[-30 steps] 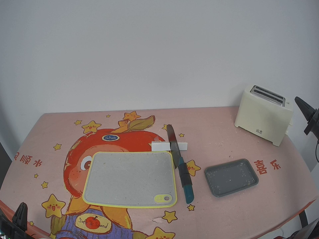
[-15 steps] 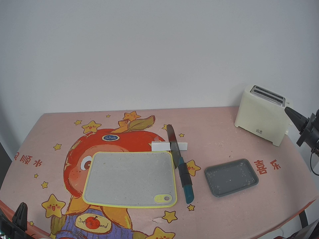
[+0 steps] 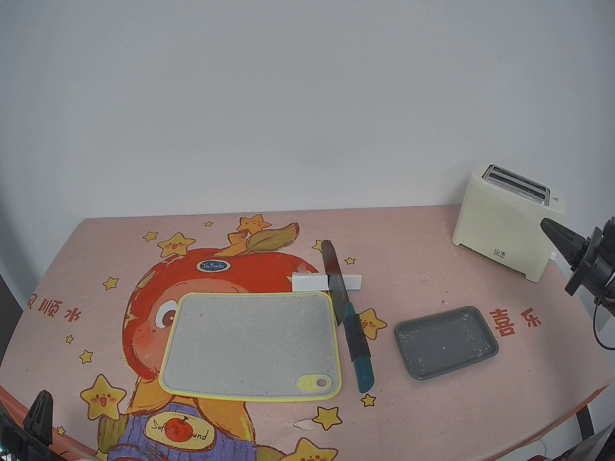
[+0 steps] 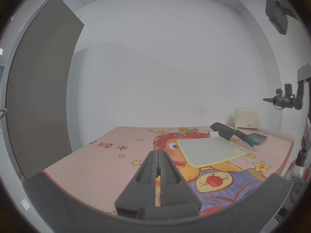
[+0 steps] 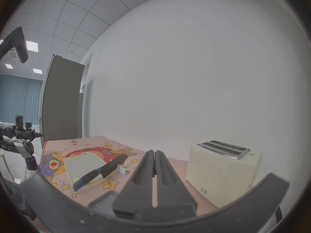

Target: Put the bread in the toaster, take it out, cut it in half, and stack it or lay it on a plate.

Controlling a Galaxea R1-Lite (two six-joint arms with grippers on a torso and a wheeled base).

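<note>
Right gripper point(image 3: 548, 227) has edged toward the toaster point(image 3: 506, 222); wrist views show it and left gripper point(image 4: 158, 155) closed, empty.

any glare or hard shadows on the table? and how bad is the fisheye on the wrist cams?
Head view: even light, no glare or hard shadows on the table; its far edge bows a little. Left wrist view: strong fisheye, dark ring round the frame, the grey panel curves. Right wrist view: same ring, the ceiling grid curves, bright lights, no glare on the toaster.
</note>
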